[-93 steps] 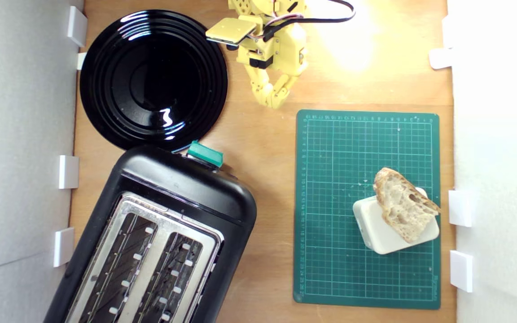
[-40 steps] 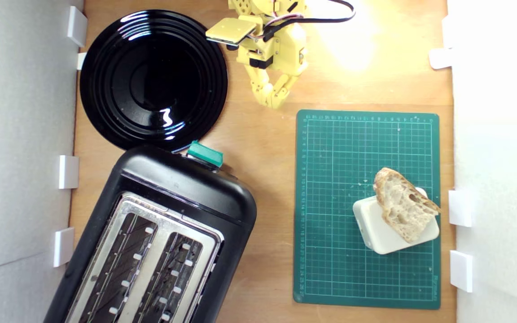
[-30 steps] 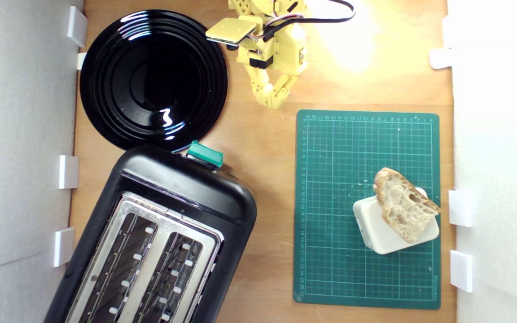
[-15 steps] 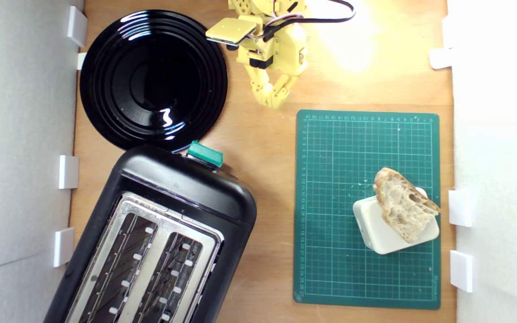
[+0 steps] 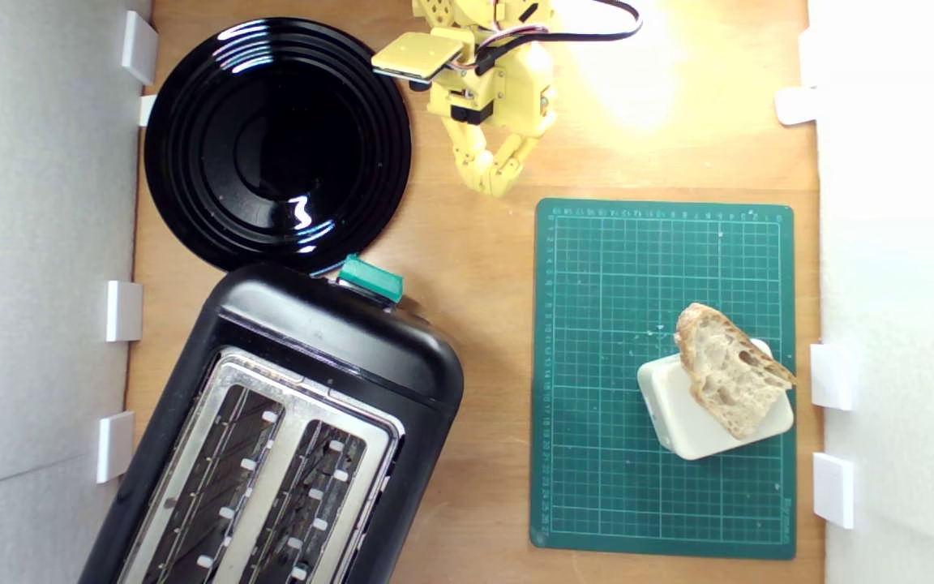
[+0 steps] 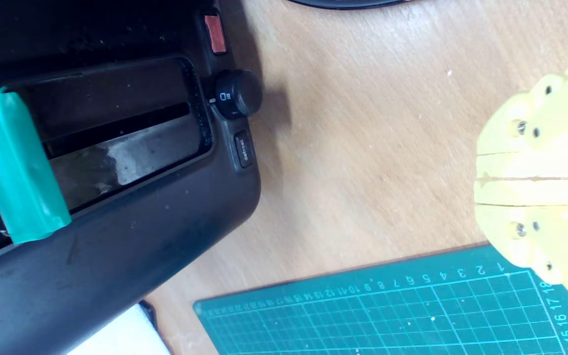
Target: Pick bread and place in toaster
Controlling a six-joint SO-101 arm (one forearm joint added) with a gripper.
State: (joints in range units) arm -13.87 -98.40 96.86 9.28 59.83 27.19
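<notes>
Bread [image 5: 729,370] lies propped on a cream block [image 5: 682,422] on the green mat [image 5: 597,268], at four o'clock in our exterior view. Our gripper [image 5: 495,186] hovers near twelve, fingertips pressed together, grasping nothing. At seven sits the toaster [image 5: 329,332], below the plate [image 5: 191,146].

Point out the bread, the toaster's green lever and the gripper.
bread [image 5: 728,380], exterior view, on the pale holey crumb at the slice's middle.
green lever [image 5: 370,279], exterior view, on the lever's teal top face.
gripper [image 5: 495,186], exterior view, at the closed yellow fingertips above the bare wood.
</notes>
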